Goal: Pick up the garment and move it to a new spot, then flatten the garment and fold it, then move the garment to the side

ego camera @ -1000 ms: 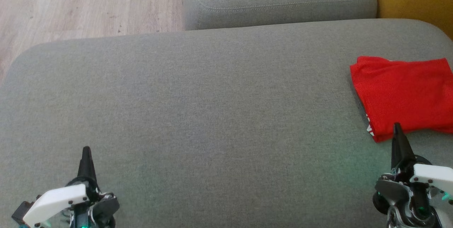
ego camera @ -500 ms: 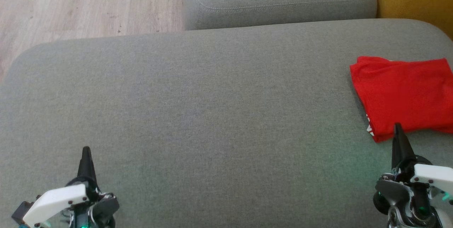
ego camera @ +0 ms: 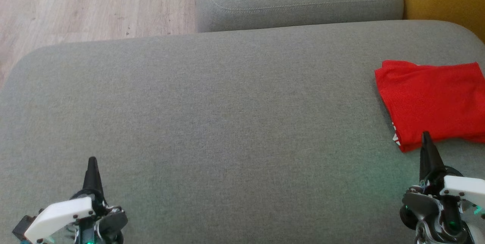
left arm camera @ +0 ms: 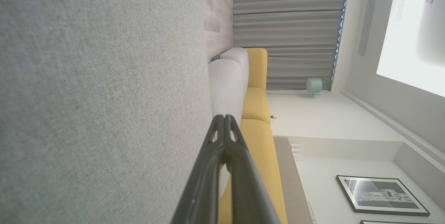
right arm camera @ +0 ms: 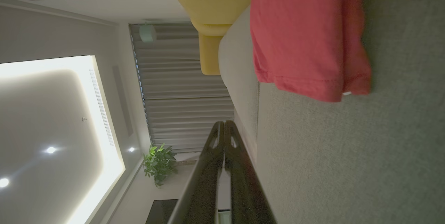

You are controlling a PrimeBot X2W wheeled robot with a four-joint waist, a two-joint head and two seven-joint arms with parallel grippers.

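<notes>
Garment [ego camera: 432, 104] folded on the grey sofa cushion [ego camera: 227, 122], both end effectors pressed together and holding nothing.
The red bundle lies just ahead of the right end effector [ego camera: 426, 135], apart from its tip and well away from the left end effector [ego camera: 92, 159]. Both arms sit low over the cushion with fingers pointing forward. The garment's right edge is cut off, and only a sliver of white marking shows.

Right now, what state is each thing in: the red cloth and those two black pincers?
garment: folded, lying flat near the right end of the grey cushion, not held.
left gripper: shut, holding nothing, apart from the garment.
right gripper: shut, holding nothing, tip at the garment's near edge; contact unclear.
</notes>
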